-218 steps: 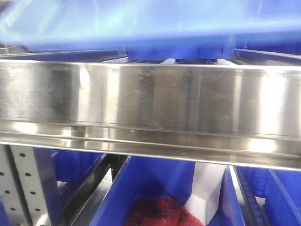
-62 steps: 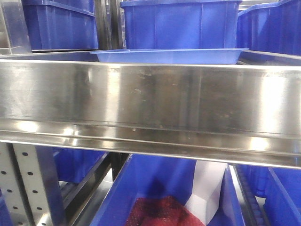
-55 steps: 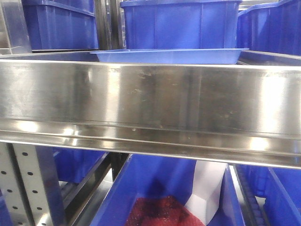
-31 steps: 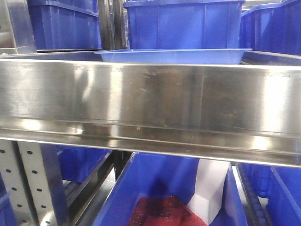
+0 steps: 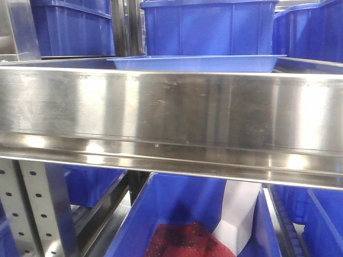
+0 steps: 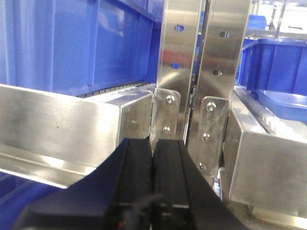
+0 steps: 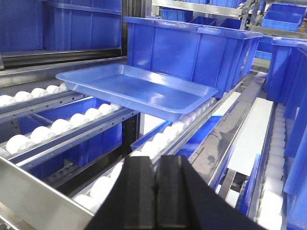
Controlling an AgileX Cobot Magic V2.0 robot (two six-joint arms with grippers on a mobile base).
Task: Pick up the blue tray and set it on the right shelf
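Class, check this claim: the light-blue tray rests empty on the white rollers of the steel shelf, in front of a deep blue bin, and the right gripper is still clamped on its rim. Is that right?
Not quite. The right gripper is shut but holds nothing; it sits clear of the blue tray, as the right wrist view shows. The rest stands: the tray lies empty on the white rollers of the right shelf, in front of a deep blue bin.

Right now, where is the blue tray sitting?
In the right wrist view the blue tray rests on the white rollers of the right shelf, just in front of a deep blue bin, free of both grippers.
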